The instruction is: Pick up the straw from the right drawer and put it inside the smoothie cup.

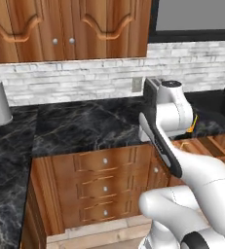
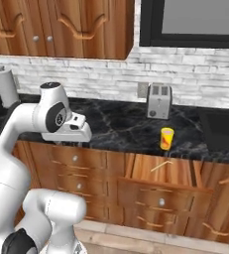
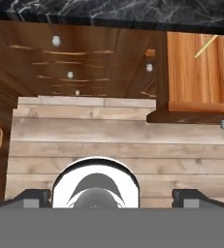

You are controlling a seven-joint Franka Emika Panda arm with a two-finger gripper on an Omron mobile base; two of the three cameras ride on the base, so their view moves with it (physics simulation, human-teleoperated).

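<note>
Both base cams sit behind the arm, one each side, looking forward and down at the black counter [image 1: 84, 126] and the toaster [image 2: 159, 100] against the wall. The hand cam points steeply down, with the open right drawer [image 3: 200, 72] up top.

Arm [image 2: 17, 149]: glossy white rounded link housings, joined by dark grey to black joint bands. A round dark cap marks the side of the upper joint housing. Hand [image 2: 79, 130]: white block body; two small dark finger tips [image 3: 33, 197].
</note>
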